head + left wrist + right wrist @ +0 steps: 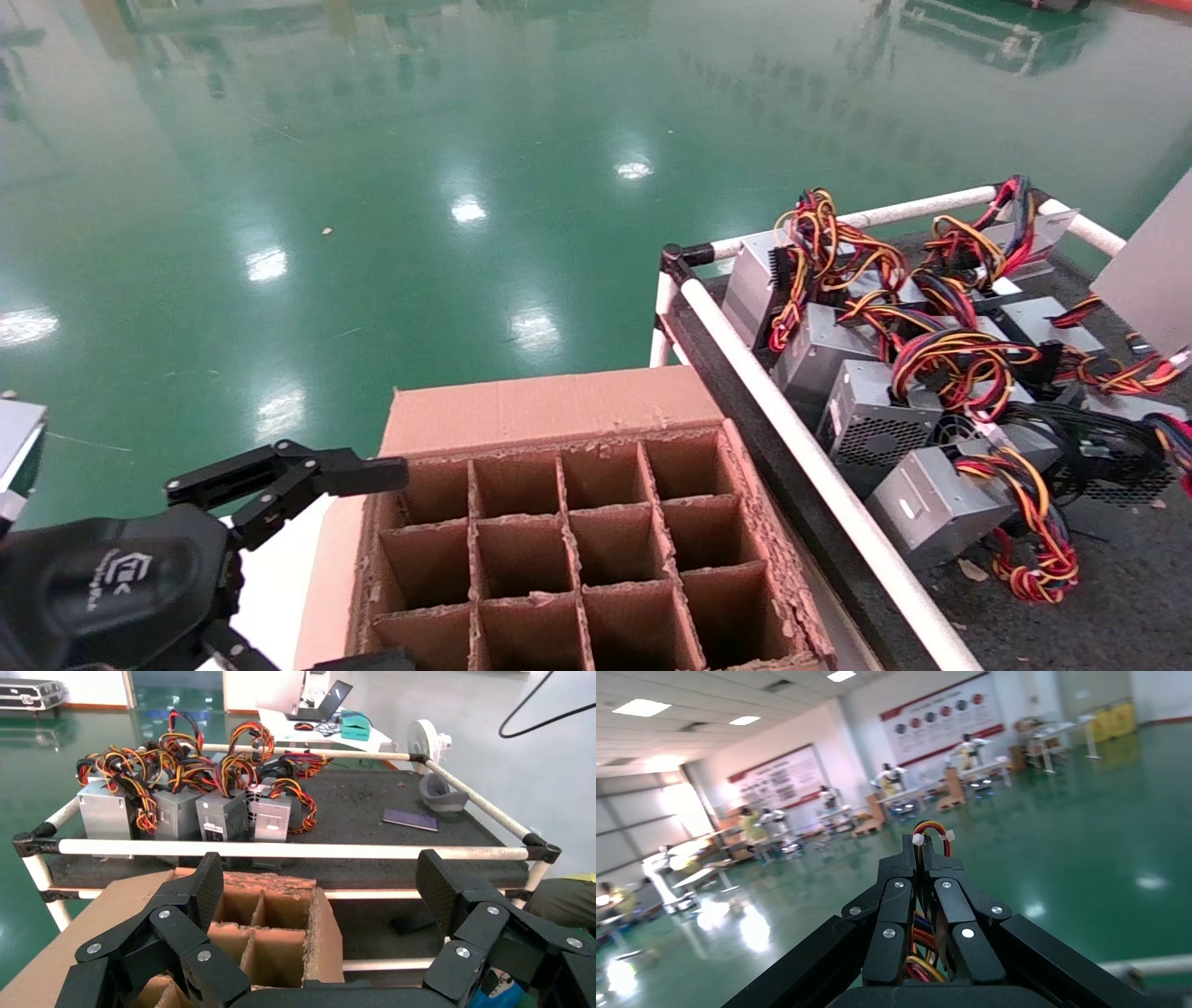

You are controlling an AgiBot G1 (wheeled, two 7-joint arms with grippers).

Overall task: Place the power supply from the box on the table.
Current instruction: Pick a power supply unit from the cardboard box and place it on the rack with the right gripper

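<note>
Green glossy floor (391, 186) spreads out ahead of you, with ceiling lights mirrored in it. Against it on your right stands the table (1117, 596), its dark rough top framed by white pipe rails (792, 429) with black corner joints. Just beside its near rail sits the box (559, 405), a brown carton whose grid of square cells (568, 540) shows only bare cardboard walls as far as you can see into them, all with ragged edges.

On the table lies a crowded heap of power supplies (931, 508), silver-grey blocks under tangled red, yellow, orange and black wires (950, 354). From the left wrist view you see them lined up behind the rail (281, 850), and farther along the tabletop a flat dark rectangle (410, 819) and a grey curved piece (443, 796).

Your left gripper (349, 564) hangs at the box's left edge with its fingers (204, 888) spread wide apart, nothing between them.

Your right gripper (925, 860) does not appear in the head view. Its own camera shows its fingers (898, 881) pressed together on a bundle of coloured wires (930, 827), looped and cinched with white ties just past the fingertips. The metal block those wires belong to shows at the right edge of the head view.
</note>
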